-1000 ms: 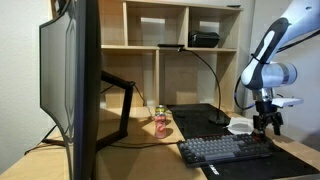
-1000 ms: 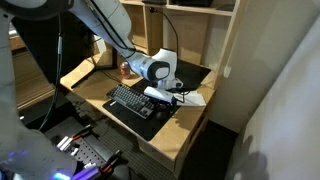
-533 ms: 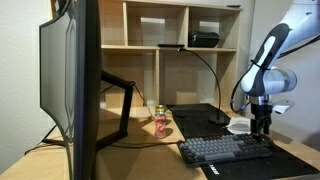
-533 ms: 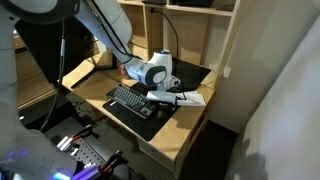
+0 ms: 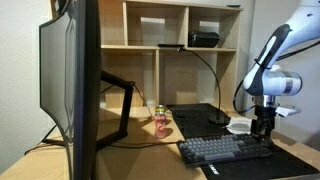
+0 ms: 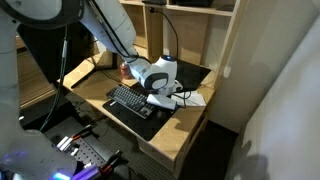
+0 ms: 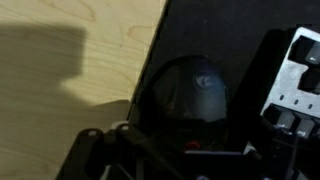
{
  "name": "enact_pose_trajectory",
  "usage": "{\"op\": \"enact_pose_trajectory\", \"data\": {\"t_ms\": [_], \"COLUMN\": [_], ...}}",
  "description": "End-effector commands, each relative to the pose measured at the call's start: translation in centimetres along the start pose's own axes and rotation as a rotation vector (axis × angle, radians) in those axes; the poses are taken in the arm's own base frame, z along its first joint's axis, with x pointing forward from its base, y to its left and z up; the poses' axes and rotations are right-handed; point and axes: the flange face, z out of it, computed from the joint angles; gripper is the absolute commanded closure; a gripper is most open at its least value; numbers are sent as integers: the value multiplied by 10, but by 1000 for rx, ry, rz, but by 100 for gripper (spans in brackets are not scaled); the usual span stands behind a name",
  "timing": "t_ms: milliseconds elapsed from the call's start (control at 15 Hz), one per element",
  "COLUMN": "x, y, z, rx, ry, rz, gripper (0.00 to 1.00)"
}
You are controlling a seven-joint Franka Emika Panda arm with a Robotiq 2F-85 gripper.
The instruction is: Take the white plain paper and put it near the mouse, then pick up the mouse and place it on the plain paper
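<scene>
The dark mouse (image 7: 195, 90) lies on a black desk mat in the wrist view, right under my gripper (image 7: 185, 150), whose dark fingers stand wide apart on either side of it and do not touch it. In both exterior views the gripper (image 5: 264, 126) (image 6: 166, 97) hangs low over the desk just beyond the end of the dark keyboard (image 5: 225, 150) (image 6: 130, 101). The white plain paper (image 5: 240, 126) (image 6: 197, 98) lies flat on the mat beside the gripper. The mouse shows just below the gripper in the second exterior view.
A big monitor (image 5: 70, 85) fills the near left of an exterior view. A red can (image 5: 160, 124) and a desk lamp base (image 5: 218, 119) stand further back. Shelves (image 5: 170, 45) rise behind the desk. Bare wood desktop (image 7: 70, 60) lies beside the mat.
The wrist has turned and the gripper has shifted slightly and dropped a little over the mouse. The paper and keyboard have not moved.
</scene>
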Motion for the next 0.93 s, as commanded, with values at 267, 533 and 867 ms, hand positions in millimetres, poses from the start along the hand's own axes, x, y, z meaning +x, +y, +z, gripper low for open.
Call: {"op": "enact_pose_trajectory", "data": {"t_ms": [267, 533, 867], "x": [0, -1, -44], "y": [-3, 0, 19], "z": [5, 1, -47], "rx": [38, 9, -52], "ry": [88, 92, -22], "rz": [21, 41, -19], "gripper": [47, 57, 57]}}
